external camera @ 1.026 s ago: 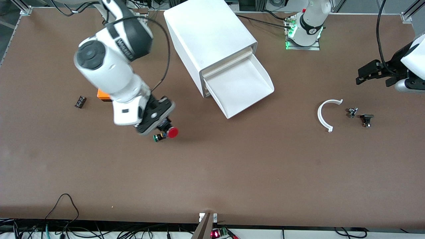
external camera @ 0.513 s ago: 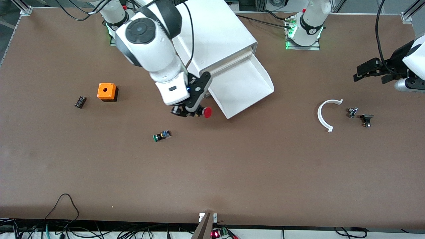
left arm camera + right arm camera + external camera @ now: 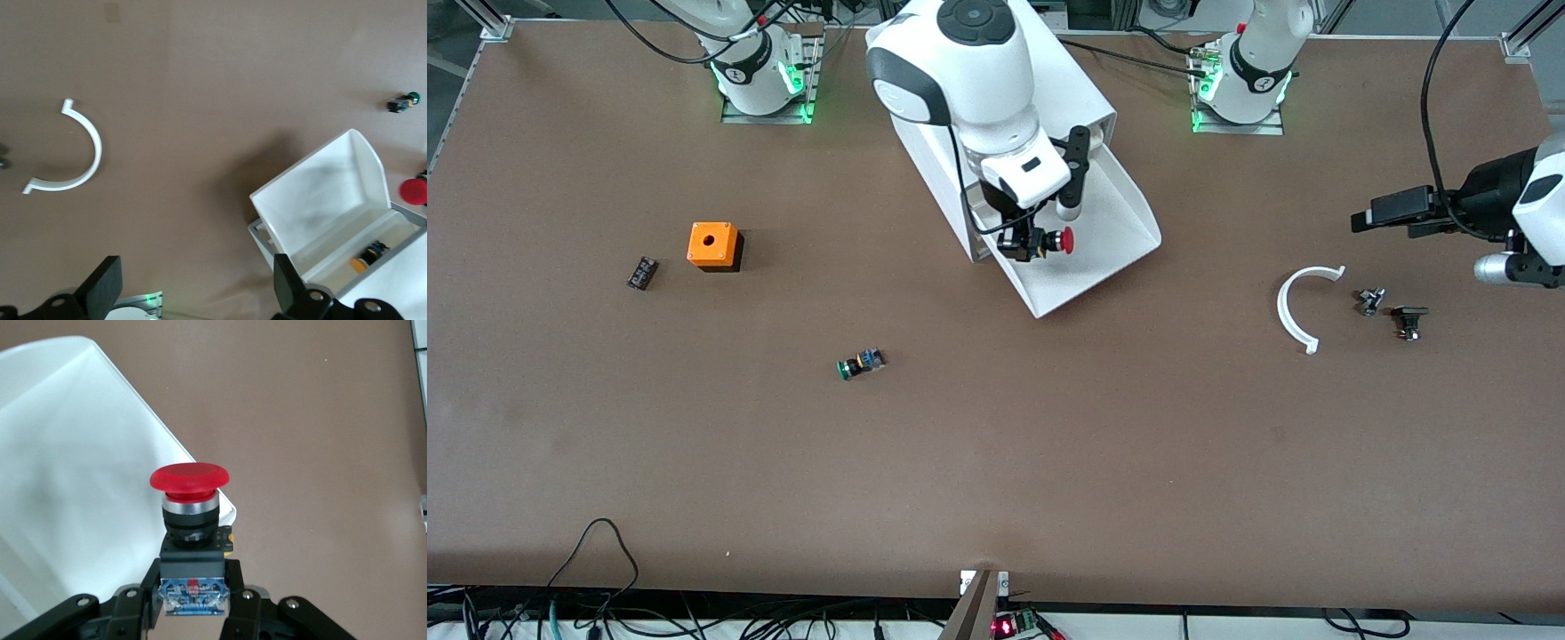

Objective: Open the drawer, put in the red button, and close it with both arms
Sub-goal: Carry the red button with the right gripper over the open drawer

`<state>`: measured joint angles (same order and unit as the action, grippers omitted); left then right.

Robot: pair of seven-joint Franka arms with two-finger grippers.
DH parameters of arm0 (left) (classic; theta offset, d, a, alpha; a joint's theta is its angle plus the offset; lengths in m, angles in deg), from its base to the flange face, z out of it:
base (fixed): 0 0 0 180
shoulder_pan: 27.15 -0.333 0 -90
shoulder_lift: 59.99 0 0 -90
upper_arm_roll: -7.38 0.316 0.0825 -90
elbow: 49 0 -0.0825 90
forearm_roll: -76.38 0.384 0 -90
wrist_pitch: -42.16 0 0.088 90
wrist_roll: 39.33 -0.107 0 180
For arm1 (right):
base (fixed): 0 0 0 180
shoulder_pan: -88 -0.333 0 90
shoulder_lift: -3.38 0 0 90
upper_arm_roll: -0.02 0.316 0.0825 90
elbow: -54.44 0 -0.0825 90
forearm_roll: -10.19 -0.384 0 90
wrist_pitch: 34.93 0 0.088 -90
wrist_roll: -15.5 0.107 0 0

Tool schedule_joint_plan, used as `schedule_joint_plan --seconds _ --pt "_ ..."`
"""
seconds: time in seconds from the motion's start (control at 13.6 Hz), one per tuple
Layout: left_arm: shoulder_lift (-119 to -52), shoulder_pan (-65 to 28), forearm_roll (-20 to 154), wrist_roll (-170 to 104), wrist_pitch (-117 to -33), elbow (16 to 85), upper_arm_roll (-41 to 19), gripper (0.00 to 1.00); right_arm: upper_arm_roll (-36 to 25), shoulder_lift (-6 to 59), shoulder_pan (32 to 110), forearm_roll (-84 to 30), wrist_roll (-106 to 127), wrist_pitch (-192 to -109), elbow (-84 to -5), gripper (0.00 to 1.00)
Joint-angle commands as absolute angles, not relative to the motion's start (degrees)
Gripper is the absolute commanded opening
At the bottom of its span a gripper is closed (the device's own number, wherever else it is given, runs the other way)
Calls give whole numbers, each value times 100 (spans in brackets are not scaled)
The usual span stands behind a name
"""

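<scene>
The drawer [image 3: 1103,227] stands pulled out of the white cabinet [image 3: 996,98], a white tray with an orange-capped button in its back part. My right gripper [image 3: 1032,242] is shut on the black body of the red button [image 3: 1063,241] and holds it in the air over the open drawer. In the right wrist view the red cap [image 3: 189,477] points away from the gripper [image 3: 193,583], above the drawer's rim [image 3: 167,433]. My left gripper [image 3: 1369,216] is open and empty, up in the air at the left arm's end of the table. Its view shows its gripper [image 3: 197,283], the drawer [image 3: 320,200] and the red button [image 3: 413,191].
A green-capped button [image 3: 860,363] lies nearer the front camera than the cabinet. An orange cube [image 3: 712,245] and a small black part [image 3: 641,272] lie toward the right arm's end. A white arc [image 3: 1303,307] and two small dark parts [image 3: 1408,320] lie below the left gripper.
My right arm has swung from beside the green-capped button across to the open drawer, carrying the red button. My left gripper has shifted slightly toward the cabinet.
</scene>
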<state>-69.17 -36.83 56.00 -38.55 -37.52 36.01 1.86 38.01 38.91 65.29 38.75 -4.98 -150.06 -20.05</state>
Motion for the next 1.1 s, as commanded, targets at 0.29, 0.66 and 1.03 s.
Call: schedule_joint_plan --seconds 0.29,0.66,1.03 --pt "-6975 -3857 5203 -3889 -3677 3634 211 100 3799 4381 6154 4386 -1674 -14629 -1719 30" --pt "-6975 -3866 5195 -3898 -3677 3634 220 100 3799 4662 5926 4631 -1702 -14620 -1727 30" --pt "-6984 -3866 5230 -3898 -3668 3634 220 100 3790 4812 5785 4711 -1684 -14533 -1727 39"
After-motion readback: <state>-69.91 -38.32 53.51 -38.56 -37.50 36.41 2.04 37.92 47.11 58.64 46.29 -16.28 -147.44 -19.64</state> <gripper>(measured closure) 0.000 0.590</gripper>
